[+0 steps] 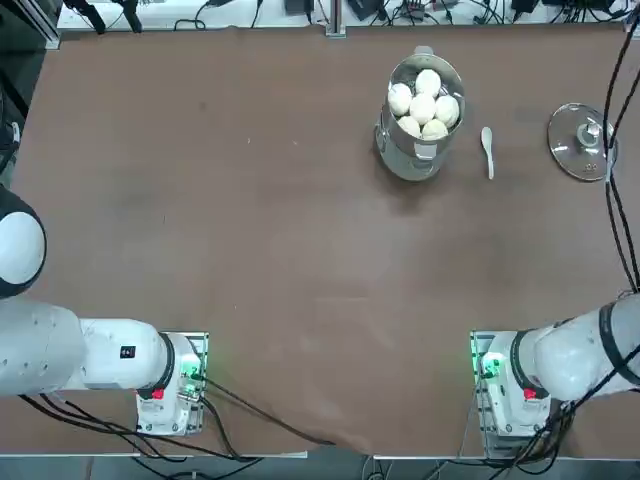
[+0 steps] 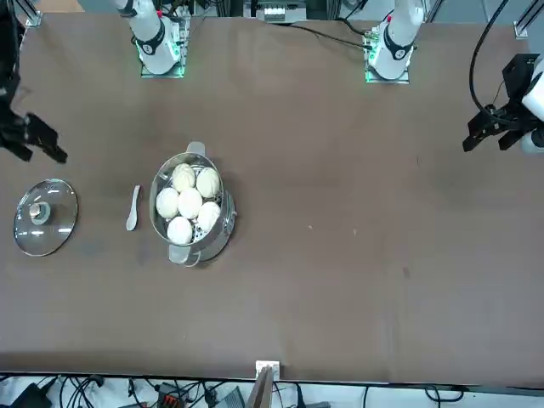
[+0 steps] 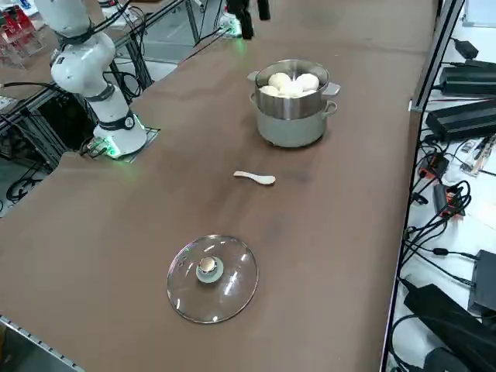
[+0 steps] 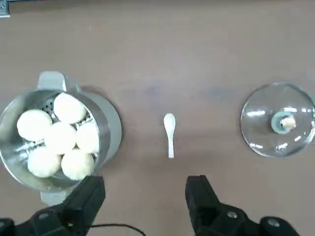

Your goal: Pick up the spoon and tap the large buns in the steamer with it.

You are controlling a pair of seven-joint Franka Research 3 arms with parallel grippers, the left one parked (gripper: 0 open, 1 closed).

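Hovering over the counter, my right jaws stand wide open with nothing between them. The spoon lies flat and untouched beyond the fingertips, between the pot and the lid, its handle pointing back toward the robot's side and its bowl away. I judge the step in hand to be the pickup, with the tapping all to come.

To do it well, I'd centre the jaws over the slim handle, one finger along each side, and lower straight down until the tips are just above the counter. Such a thin, smooth thing could slip or swivel, so I'd close gently, then lift a little and check that it hangs steady, bowl free.

Just beside it, on the robot's left, stands the steamer, uncovered, the buns clustered inside. I'd clear its rim before lowering the bowl for light taps. The glass lid rests on the spoon's other side, out of that path.
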